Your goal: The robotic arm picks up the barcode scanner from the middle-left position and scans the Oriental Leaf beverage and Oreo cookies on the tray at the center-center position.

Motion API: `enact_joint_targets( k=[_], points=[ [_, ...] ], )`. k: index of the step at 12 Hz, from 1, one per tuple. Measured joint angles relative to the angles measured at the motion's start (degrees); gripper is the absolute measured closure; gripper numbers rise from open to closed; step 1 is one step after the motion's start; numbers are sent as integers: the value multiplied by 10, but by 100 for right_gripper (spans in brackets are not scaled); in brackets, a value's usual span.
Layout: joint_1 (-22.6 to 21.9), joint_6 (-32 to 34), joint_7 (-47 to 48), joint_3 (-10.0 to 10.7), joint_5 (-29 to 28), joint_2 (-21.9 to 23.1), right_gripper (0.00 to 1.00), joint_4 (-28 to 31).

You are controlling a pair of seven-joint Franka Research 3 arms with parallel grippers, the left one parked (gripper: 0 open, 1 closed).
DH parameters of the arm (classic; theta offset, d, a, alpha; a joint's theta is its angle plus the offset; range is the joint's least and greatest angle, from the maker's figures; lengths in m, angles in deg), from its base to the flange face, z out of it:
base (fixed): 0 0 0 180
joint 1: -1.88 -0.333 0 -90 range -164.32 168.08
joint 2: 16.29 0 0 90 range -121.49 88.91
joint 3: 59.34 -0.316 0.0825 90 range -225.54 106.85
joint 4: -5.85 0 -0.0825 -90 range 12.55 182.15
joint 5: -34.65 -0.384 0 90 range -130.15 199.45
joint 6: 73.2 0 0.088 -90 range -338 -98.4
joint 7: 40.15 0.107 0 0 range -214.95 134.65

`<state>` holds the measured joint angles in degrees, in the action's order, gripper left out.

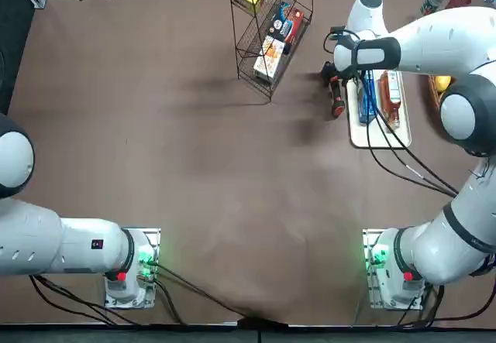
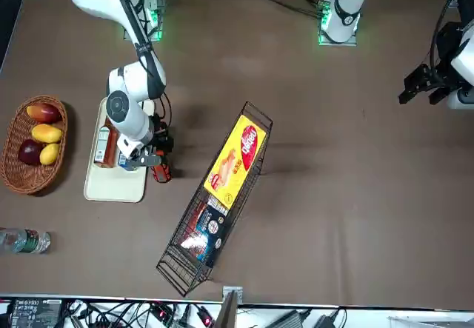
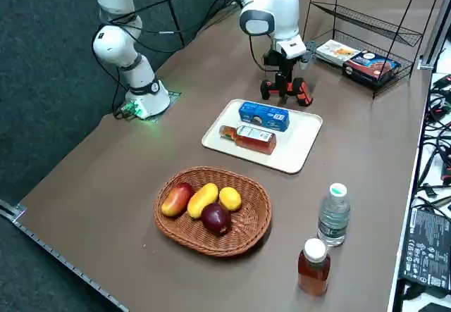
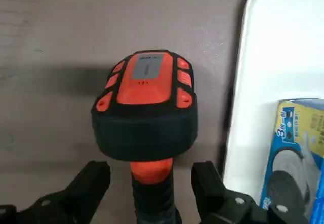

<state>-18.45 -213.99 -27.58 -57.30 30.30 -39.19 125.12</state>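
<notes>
The right tool is open wide around the scanner, one finger on each side of its ribbed black handle and a gap showing on both sides, so it grips nothing. The scanner is just beside the tray, on the robot's left of it; its chunky, rounded black head carries glossy orange-red panels and a small grey label. The robot arm is smooth white plastic with dark bands, and loose black cables hang along it.

The tray is flat, white and smooth, with rounded corners. On it the blue cookie pack, a narrow box, and the tea bottle, slim and reddish-brown with a white label, lie side by side. Near the tray, a round basket of woven brown wicker holds smooth yellow, red and dark purple fruit. A clear bottle and an orange-brown bottle, both white-capped, stand upright on the matte brown desk. A black wire rack holds brightly printed boxes.
</notes>
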Motion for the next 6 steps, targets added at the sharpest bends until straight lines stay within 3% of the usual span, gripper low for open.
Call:
enact_joint_targets(
  k=[6],
  points=[
    [2,75,-8,7,0,4,0,-56]
  ],
)
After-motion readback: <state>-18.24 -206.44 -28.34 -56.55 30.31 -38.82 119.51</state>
